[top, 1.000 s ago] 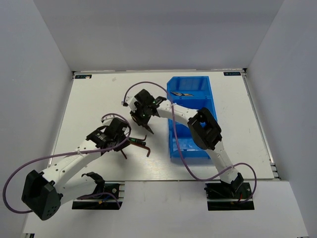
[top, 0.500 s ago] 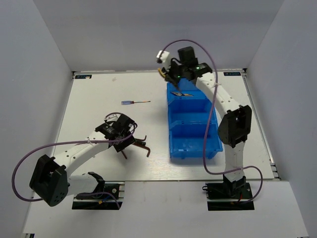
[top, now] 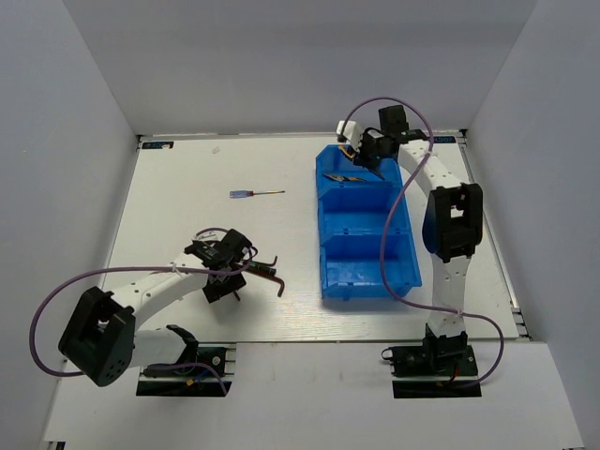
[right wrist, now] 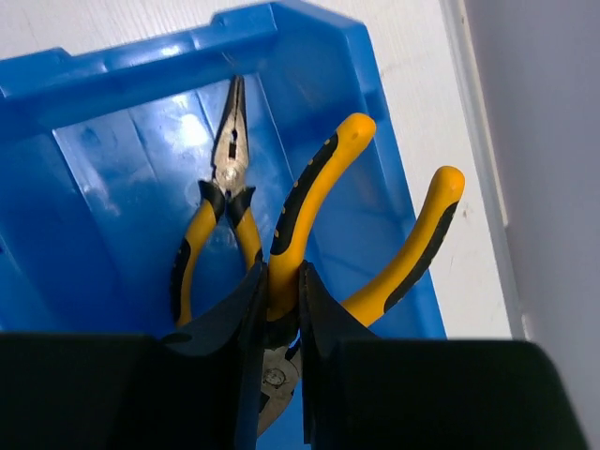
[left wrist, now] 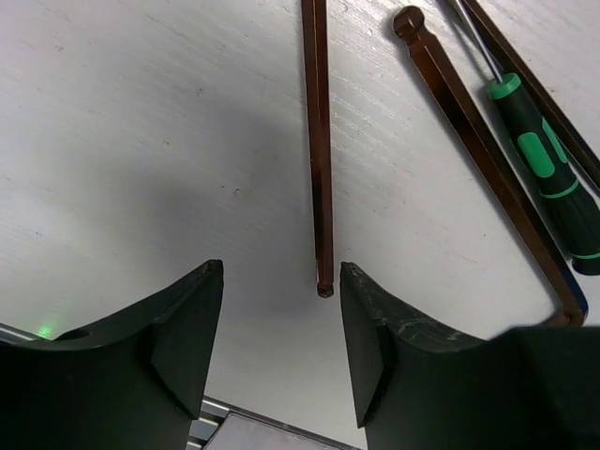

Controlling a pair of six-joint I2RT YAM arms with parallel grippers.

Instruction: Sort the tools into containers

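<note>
Now the yellow-handled pliers (right wrist: 319,178), clamped by one handle in the right hand (right wrist: 281,291), have been carried over the far compartment of the bright blue plastic bin (right wrist: 141,66), above another pair (right wrist: 225,178); release seems due. The left hand (left wrist: 281,281) has been widened astride a dark hex key (left wrist: 319,141) end, near the tabletop's near edge.

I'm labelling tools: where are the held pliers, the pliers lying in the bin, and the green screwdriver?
Held pliers (right wrist: 314,202): right wrist view, gripped handle.
Lying pliers (right wrist: 228,155): right wrist view, metal nose.
Green screwdriver (left wrist: 546,169): left wrist view, handle.
</note>
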